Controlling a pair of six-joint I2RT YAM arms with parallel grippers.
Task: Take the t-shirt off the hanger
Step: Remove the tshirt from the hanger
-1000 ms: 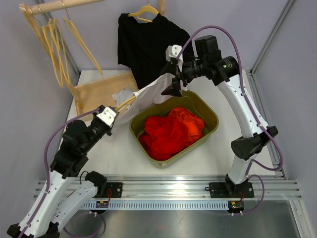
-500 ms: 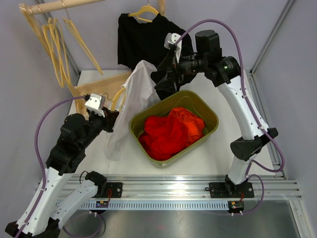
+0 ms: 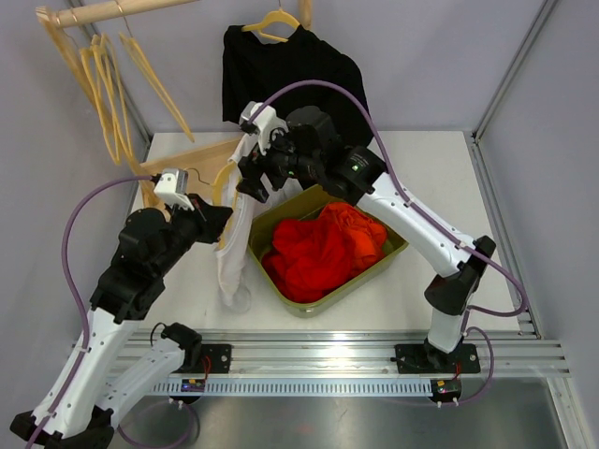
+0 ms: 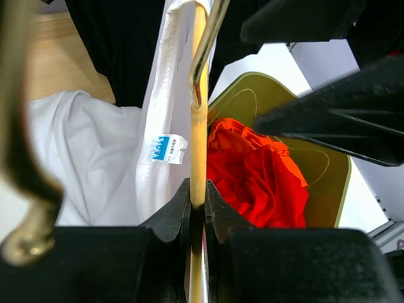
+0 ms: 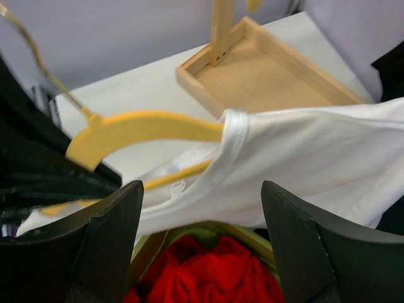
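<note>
T-shirt [image 3: 234, 253] vertical, collar up on hanger [image 5: 145, 126].

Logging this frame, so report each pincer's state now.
Left pincer: shut on the hanger.
Right pincer: open, facing the white t-shirt, gripping nothing.

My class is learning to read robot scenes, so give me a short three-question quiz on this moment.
1. True or false: the left claw is shut on the hanger.
2. The bin holds: A) red cloth B) plates C) bottles.
3. Fill in: the jaws of the right claw stand ___.
Key: 1 true; 2 A; 3 open.
</note>
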